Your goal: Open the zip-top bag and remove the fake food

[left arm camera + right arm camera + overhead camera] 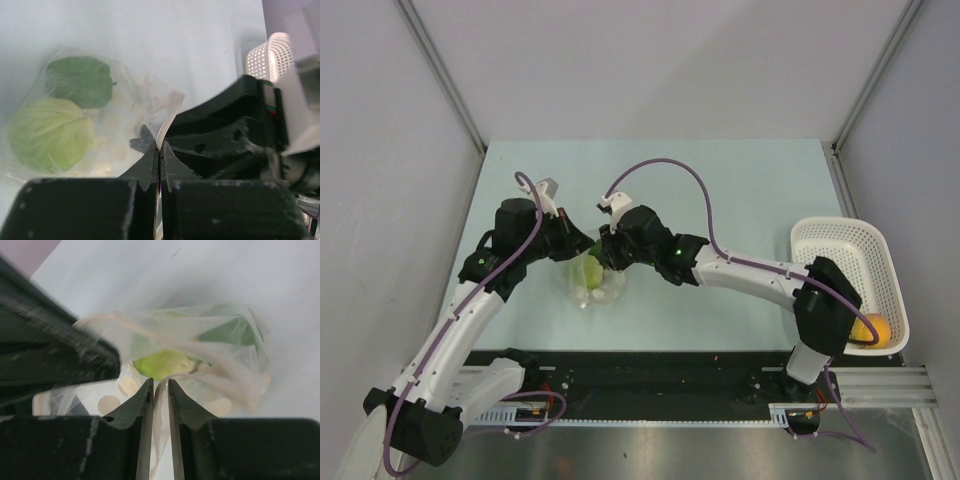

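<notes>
pull the mouth apart evenly, once both lips are pinched

on the left, the left gripper (159, 147) has its jaws pressed together on a thin flap of the zip-top bag (593, 280); the film runs up between the fingertips in the left wrist view. the bag lies mid-table between the two arms, with a light green fruit (50, 135) and a dark green fruit (80, 81) inside it, side by side and touching. pale specks show through the plastic.

just to the right, the right gripper (160, 385) is slightly open at the opposite lip, film loose between its tips. past those tips the mouth looks partly gaped, with the light green fruit right behind it, so the seal seems at least partly parted, though i cannot tell how far along its length.

the step in hand looks like spreading the opening. to do it well, the two grips, once both hold, should draw away from each other level and slowly, low over the table (740, 190), so neither thin flap slips out. a jerk could tear the film or tip the fruits out sideways.

far right, the white mesh basket (840, 240) sits well apart, with an orange fruit (873, 329) in its near corner.
</notes>
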